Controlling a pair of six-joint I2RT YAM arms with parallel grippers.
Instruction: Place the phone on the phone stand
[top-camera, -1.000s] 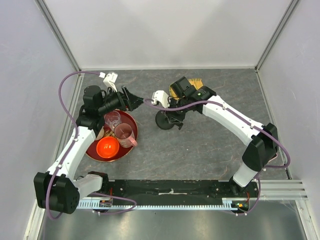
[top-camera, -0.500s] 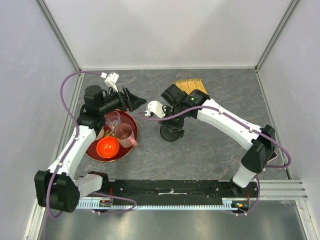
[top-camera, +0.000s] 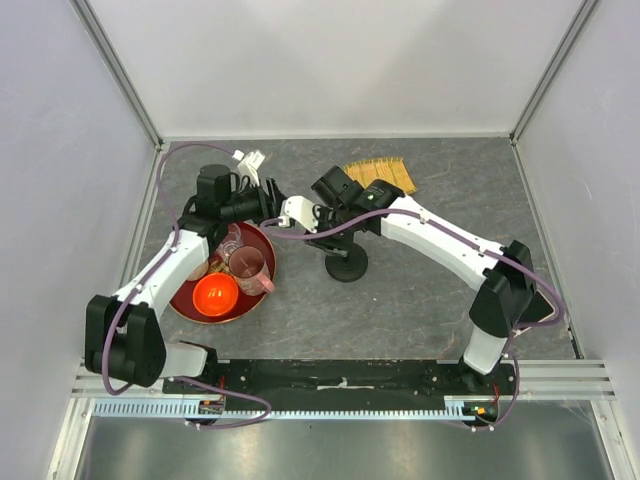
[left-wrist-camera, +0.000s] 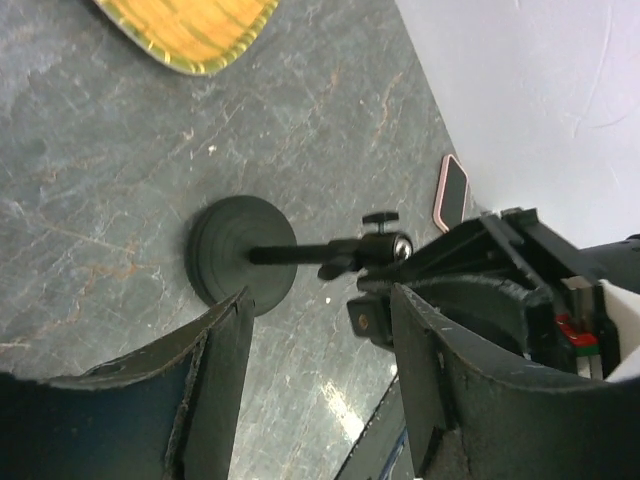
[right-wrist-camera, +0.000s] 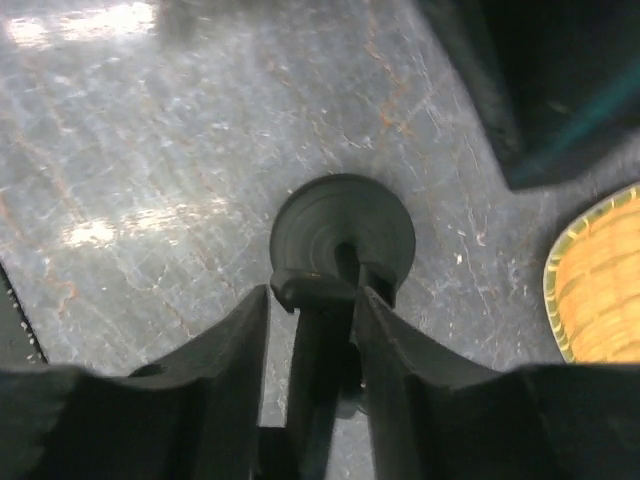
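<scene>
The black phone stand (top-camera: 346, 264) stands on its round disc base mid-table; it also shows in the left wrist view (left-wrist-camera: 240, 255) and the right wrist view (right-wrist-camera: 345, 225). My right gripper (top-camera: 335, 230) reaches down over it, and its jaws are partly open around the upright cradle arm (right-wrist-camera: 312, 300). My left gripper (top-camera: 272, 204) is open and empty (left-wrist-camera: 320, 380), hovering just left of the stand and pointing at it. The phone (left-wrist-camera: 452, 192), dark with a pale pink edge, lies flat far off by the right wall. In the top view my right arm partly hides it.
A red tray (top-camera: 243, 314) at the left holds an orange bowl (top-camera: 215, 293), a pink cup (top-camera: 250, 266) and a clear glass (top-camera: 225, 240). A yellow woven mat (top-camera: 382, 175) lies behind the stand, also in the left wrist view (left-wrist-camera: 190, 30) and the right wrist view (right-wrist-camera: 600, 280).
The right gripper carried the stand a little toward the front and shifted right. The left arm swung right, bringing its open gripper closer to the stand.
</scene>
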